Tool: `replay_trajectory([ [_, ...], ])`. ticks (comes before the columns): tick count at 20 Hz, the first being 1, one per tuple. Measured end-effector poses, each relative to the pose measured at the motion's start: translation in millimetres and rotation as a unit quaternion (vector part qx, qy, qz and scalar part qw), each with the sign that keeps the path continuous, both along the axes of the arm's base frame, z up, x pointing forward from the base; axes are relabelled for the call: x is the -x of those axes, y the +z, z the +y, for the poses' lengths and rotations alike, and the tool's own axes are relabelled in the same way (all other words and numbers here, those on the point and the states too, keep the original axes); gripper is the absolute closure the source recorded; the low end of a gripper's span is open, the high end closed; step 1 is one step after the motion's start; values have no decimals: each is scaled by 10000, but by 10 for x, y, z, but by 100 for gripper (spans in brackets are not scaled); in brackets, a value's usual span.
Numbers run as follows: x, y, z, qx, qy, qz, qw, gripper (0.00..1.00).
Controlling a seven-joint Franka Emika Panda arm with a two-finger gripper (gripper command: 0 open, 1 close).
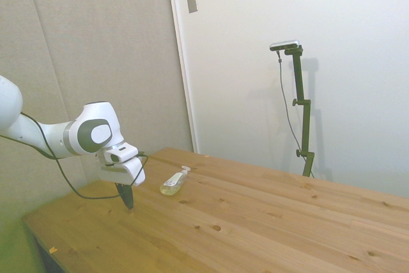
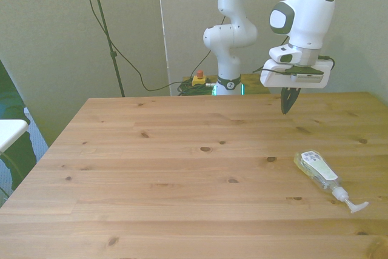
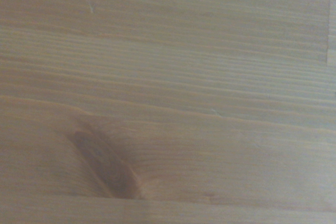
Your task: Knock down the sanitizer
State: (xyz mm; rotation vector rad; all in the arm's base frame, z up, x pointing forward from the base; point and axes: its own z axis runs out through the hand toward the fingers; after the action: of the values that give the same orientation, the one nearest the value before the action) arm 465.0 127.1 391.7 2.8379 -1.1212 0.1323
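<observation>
The sanitizer, a small clear bottle of pale yellowish liquid with a white pump top, lies on its side on the wooden table, toward the front view's right, pump pointing to the near right corner. My gripper hangs just above the table farther back, well apart from the bottle, its dark fingers pressed together into one point with nothing between them. The wrist view holds only blurred wood grain with a dark knot.
The table's right edge in the front view runs out of the picture farther back than the bottle. A white object sits off the table at the front view's left. A cable trails from the wrist.
</observation>
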Motion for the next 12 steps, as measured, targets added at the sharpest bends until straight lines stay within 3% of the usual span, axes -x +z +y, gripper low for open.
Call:
replay_trajectory([
  [12, 124, 151, -98, 1, -25, -146, 9999, 0],
])
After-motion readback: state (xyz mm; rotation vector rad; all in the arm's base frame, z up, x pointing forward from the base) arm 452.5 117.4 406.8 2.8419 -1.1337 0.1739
